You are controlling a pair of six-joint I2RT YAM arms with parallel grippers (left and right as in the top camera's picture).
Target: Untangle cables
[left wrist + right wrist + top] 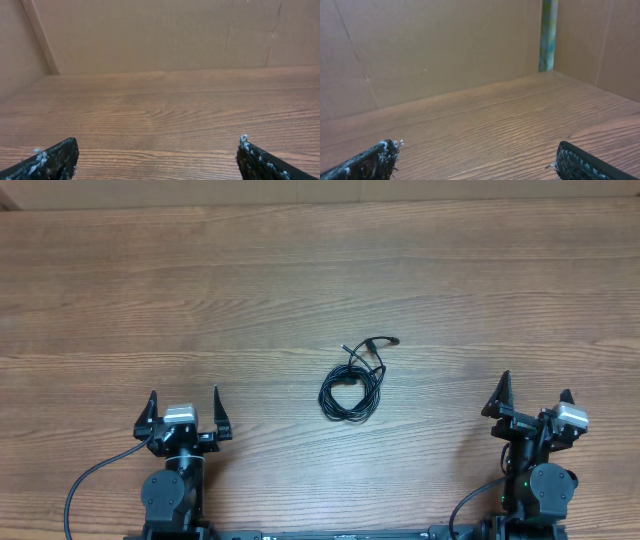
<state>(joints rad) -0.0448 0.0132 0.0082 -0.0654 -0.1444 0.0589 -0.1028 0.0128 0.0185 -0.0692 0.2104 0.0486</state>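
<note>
Seen only from overhead: one small bundle of thin black cables (352, 388), loosely coiled and knotted, lying flat near the middle of the tabletop (300, 270). Impossible to count the separate cords in the coil; two small plug tips (393, 339) poking out on the side towards the far edge of the tabletop. Also only from overhead: two arms at the near edge of the tabletop, left hand (185, 394) over the near-left part, right hand (536, 386) over the near-right part, both well apart from the bundle. One thicker black arm cable (90, 480) curling off near the left arm.

Not in either wrist view: the bundle. From the left wrist, only two dark fingers (55, 157) at the bottom corners, spread wide, bare wood grain between them, brown cardboard wall (150, 35) at the far edge of the tabletop. From the right wrist, likewise two fingers (575, 157) spread wide over bare wood, cardboard behind, plus one narrow greenish strip (550, 35) in a gap between the panels.

Both hands released, grasping nothing.
</note>
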